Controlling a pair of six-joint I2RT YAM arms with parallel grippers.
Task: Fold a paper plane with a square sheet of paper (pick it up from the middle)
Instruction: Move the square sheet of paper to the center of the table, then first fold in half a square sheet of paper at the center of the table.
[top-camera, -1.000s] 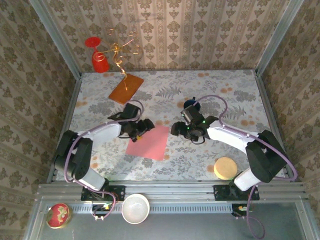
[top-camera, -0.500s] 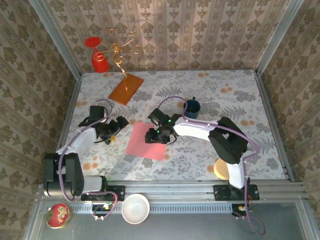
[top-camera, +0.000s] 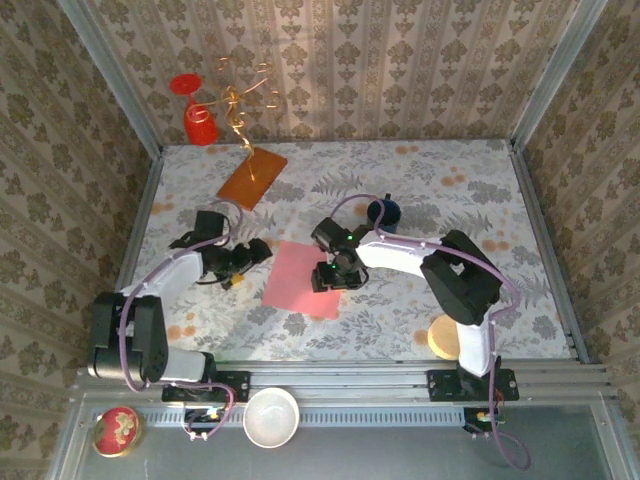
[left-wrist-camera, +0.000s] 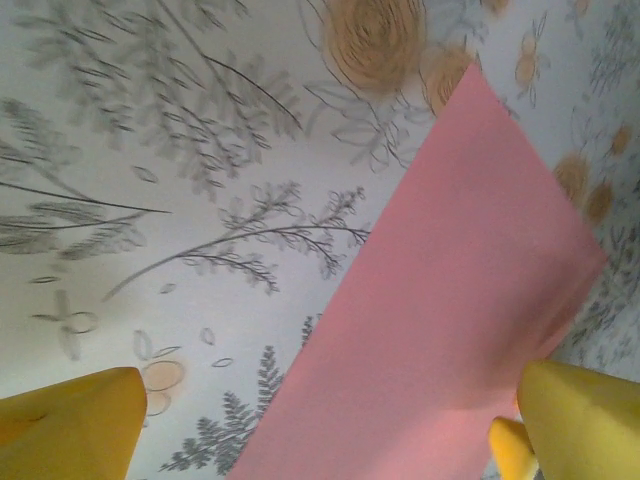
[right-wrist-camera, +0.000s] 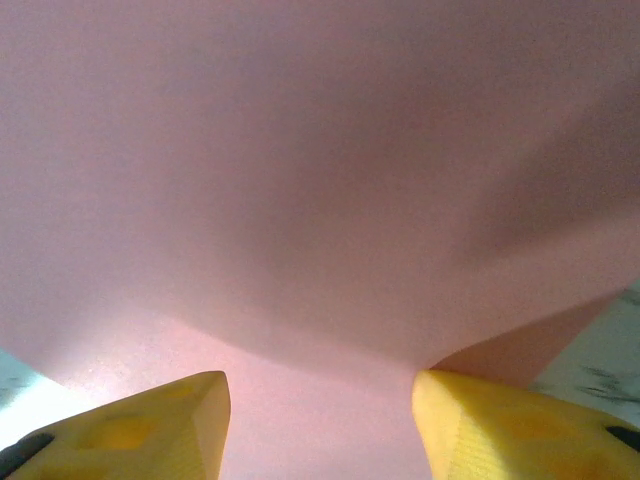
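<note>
The sheet of paper (top-camera: 298, 282) is a flat pink-red square lying on the flowered table, mid-centre. My right gripper (top-camera: 331, 276) is low over its right part. In the right wrist view the paper (right-wrist-camera: 320, 180) spreads under and between the yellow fingertips (right-wrist-camera: 150, 430), and the right gripper (right-wrist-camera: 320, 430) is open, its jaws well apart. My left gripper (top-camera: 252, 254) hangs just off the sheet's left edge. It is wide open (left-wrist-camera: 320, 440), and the sheet's edge (left-wrist-camera: 450, 300) runs diagonally between its two yellow fingers (left-wrist-camera: 70, 425).
An orange-brown board (top-camera: 252, 177) lies at the back left, near a red cup (top-camera: 198, 122) and a gold wire curl (top-camera: 240, 95). A dark blue cup (top-camera: 383, 212) stands behind the right arm. A tan disc (top-camera: 449, 337) is front right. A white bowl (top-camera: 271, 417) and a red tin (top-camera: 117, 430) sit below the rail.
My right arm swung left onto the paper, and the sheet shifted a little to the right. My left gripper drew back left, then came in toward the sheet's left edge.
</note>
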